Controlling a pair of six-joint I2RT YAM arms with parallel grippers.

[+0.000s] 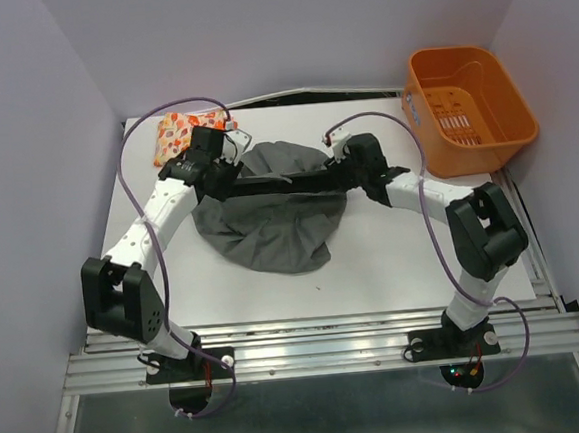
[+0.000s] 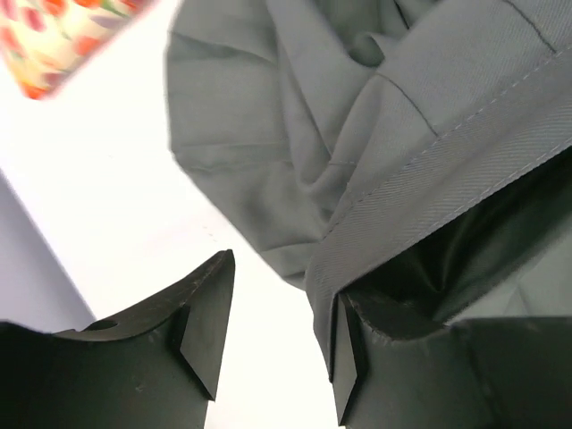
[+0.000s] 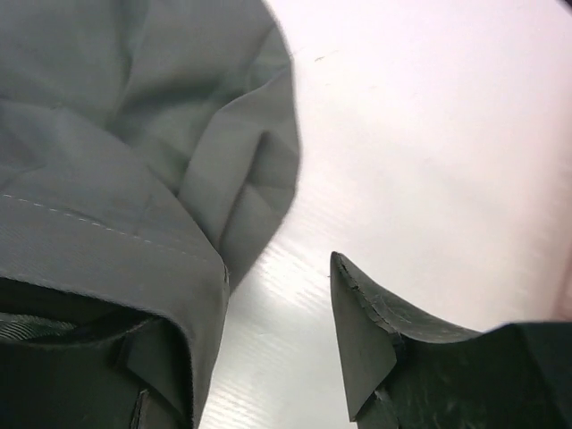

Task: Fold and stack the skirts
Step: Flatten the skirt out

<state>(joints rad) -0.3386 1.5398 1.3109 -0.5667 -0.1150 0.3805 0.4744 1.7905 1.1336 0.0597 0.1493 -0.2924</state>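
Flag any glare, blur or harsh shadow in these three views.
Top external: evenly lit and sharp, shadows soft. Left wrist: the table is blown out white, the printed skirt in the corner slightly soft. Right wrist: streaky glare on the table, grey skirt mildly blurred.

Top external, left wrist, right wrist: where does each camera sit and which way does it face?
Top external: above and behind the bases, looking down on the white table, dark grey cloth skirt, cream leafy-print skirt and orange plastic basket; left arm and right arm show whole.
Left wrist: on the left arm, looking down past its parted jaws at the grey skirt's hem.
Right wrist: on the right arm, looking down past its parted jaws at grey cloth and table.
Shared: all see the grey skirt.
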